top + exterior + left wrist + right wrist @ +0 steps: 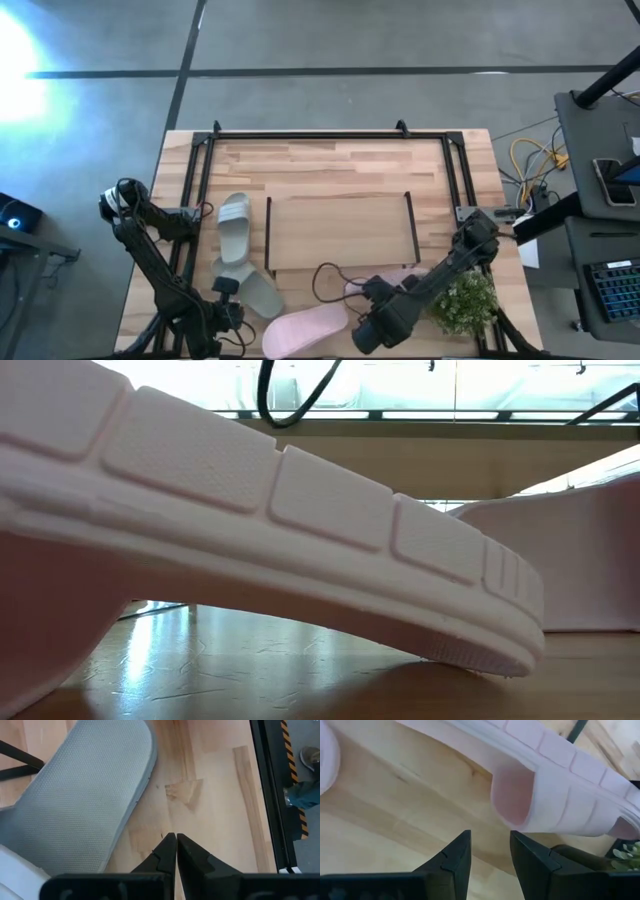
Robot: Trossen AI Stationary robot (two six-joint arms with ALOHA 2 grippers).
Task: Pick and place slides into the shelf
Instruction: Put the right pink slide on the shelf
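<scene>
At the table's left front edge the left gripper (176,851) was seen with its fingers pressed together, empty, just beside an upright grey-green slide (257,288). A second grey-green slide (235,227) lay upright behind it, beside the shelf (340,232), whose plank top stood bare at the table's middle. Further right, a pink slide (305,331) rested sole-up at the front edge, and the other pink slide (392,276) lay partly hidden under the right arm. The right gripper (490,852) was held over the wood with fingers apart, near a pink strap. The foam was judged light, soft and springy; the strap or a side edge would be best gripped.
</scene>
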